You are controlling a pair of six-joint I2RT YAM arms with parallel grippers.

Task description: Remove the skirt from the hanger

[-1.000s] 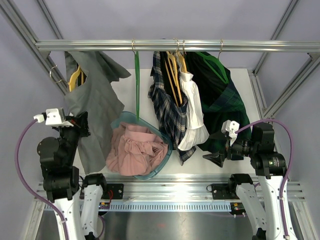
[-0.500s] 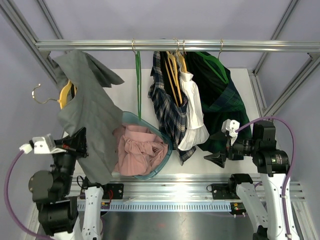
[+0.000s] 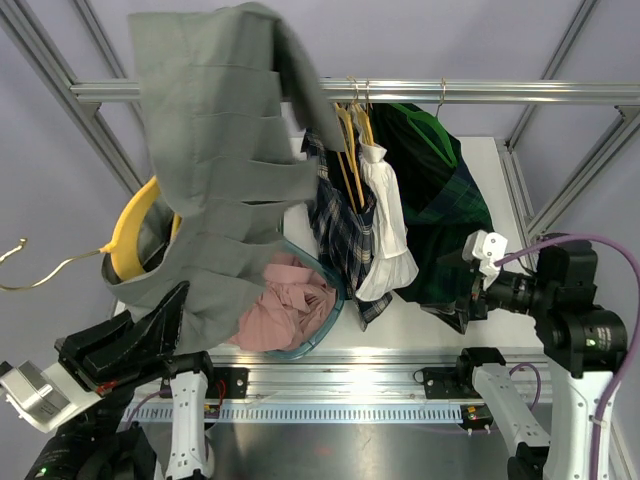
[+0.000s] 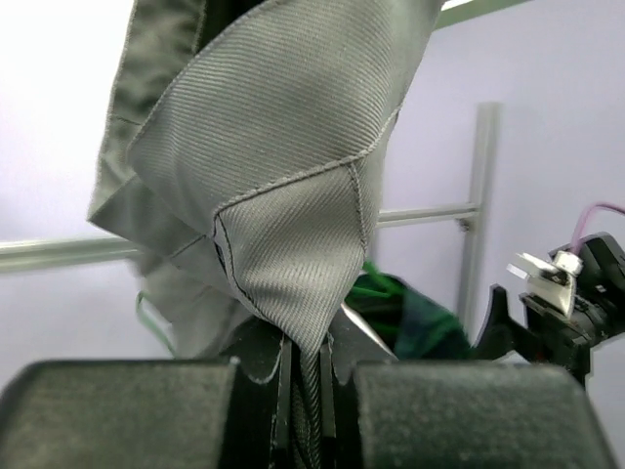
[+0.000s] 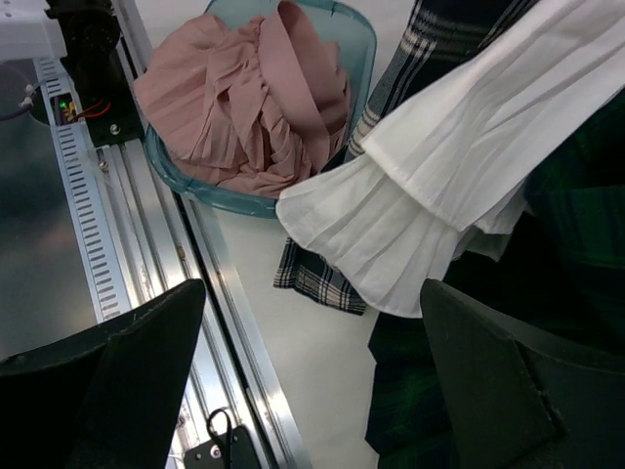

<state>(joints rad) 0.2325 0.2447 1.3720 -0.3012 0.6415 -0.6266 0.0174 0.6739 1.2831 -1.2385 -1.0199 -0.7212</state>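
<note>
Gripping a fold of the grey skirt (image 3: 220, 170), the left pincer (image 4: 303, 383) is clamped narrow on the cloth at the near left. The skirt billows high before the rail, the yellow hanger (image 3: 130, 232) at its left edge. The right pincer (image 5: 312, 293) gapes wide over the desk (image 3: 415, 325), near right.

white table (image 3: 405, 325) carries a teal basket (image 5: 363, 39) of pink cloth (image 5: 244, 107).
</note>
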